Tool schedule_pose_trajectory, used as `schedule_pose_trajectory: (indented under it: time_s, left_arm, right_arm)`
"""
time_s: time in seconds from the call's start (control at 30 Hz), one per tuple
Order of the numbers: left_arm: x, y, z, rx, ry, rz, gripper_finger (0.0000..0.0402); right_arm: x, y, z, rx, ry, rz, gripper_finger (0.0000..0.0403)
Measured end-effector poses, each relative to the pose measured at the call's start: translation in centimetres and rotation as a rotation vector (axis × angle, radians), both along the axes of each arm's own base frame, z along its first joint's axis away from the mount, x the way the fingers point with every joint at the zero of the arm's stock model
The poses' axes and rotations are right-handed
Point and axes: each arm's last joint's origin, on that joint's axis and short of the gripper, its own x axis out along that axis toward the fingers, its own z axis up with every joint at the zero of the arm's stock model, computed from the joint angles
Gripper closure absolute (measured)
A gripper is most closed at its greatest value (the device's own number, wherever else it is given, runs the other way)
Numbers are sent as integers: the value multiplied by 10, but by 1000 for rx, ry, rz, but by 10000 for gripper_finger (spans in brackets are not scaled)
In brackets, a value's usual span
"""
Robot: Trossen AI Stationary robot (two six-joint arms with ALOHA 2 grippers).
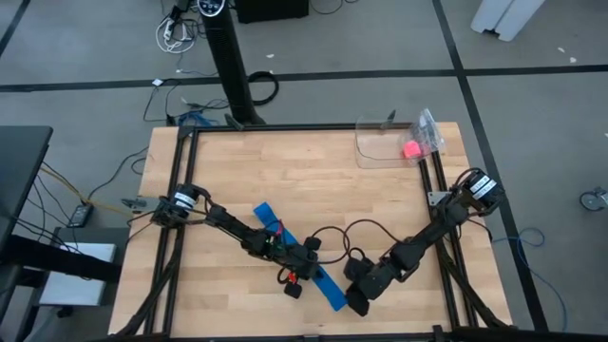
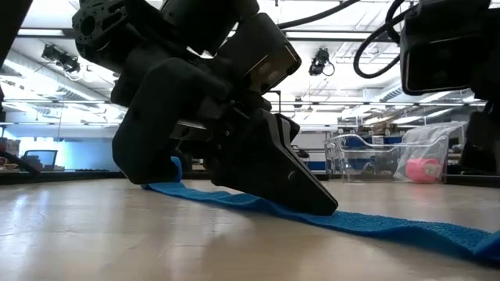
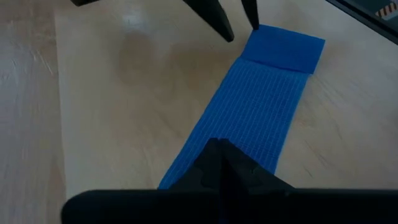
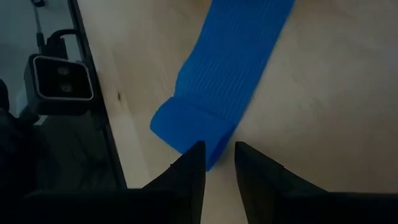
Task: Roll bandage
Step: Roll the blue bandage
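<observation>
Bandage (image 1: 328, 288) lies flat as a strip on the counter (image 1: 285, 171), one end folded over. Left end effector (image 3: 221, 163) closed, pressing the strip mid-length. Right end effector (image 4: 217, 163) narrowly parted at the folded end, gripping nothing.

The bandage (image 1: 328, 288), a bright blue ribbed cloth strip, lies flat and diagonal on the wooden surface (image 1: 285, 171), one end folded over onto itself.

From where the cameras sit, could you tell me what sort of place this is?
Probably a robotics lab or workshop: a wooden table in a black frame carries two arms working a blue bandage, cables trail over the grey floor, and benches stand under ceiling lights behind.
</observation>
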Motion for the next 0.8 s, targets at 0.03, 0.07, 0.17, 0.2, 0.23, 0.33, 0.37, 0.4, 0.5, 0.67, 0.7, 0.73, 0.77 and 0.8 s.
schedule_pose_trajectory:
  time_s: [0.03, 0.07, 0.17, 0.2, 0.23, 0.33, 0.37, 0.4, 0.5, 0.67, 0.7, 0.73, 0.77, 0.8]
  left_arm:
    - [0, 0, 0, 0, 0, 1, 401]
    - [0, 0, 0, 0, 0, 1, 401]
    - [0, 0, 0, 1, 0, 3, 401]
    - [0, 0, 0, 1, 0, 3, 401]
    - [0, 0, 0, 1, 0, 3, 401]
    - [0, 0, 0, 0, 1, 5, 400]
    - [0, 0, 0, 0, 1, 6, 400]
    - [0, 0, 0, -1, 2, 8, 400]
    - [0, 0, 0, 2, 1, 15, 400]
    - [0, 1, 0, 3, 1, 18, 400]
    - [0, 1, 0, 3, 1, 19, 400]
    - [0, 1, 0, 3, 1, 19, 400]
    - [0, 1, 0, 2, 2, 20, 400]
    - [0, 1, 0, 0, 2, 22, 400]
  right_arm:
    - [1, -1, 0, 0, 0, -4, 312]
    - [1, -2, 0, 1, 0, -6, 312]
    - [3, -4, 0, 6, 4, -10, 312]
    - [4, -4, 0, 11, 7, -8, 312]
    - [4, -5, 0, 15, 11, -6, 313]
    - [4, -5, 0, 19, 13, -3, 313]
    - [4, -5, 0, 23, 16, -2, 313]
    - [4, -5, 0, 27, 18, -6, 313]
    - [4, -5, 0, 30, 21, -11, 313]
    - [4, -5, 0, 30, 21, -11, 313]
    - [4, -5, 0, 30, 21, -11, 313]
    - [4, -5, 0, 30, 21, -11, 313]
    - [4, -5, 0, 30, 21, -11, 313]
    - [4, -5, 0, 31, 21, -12, 313]
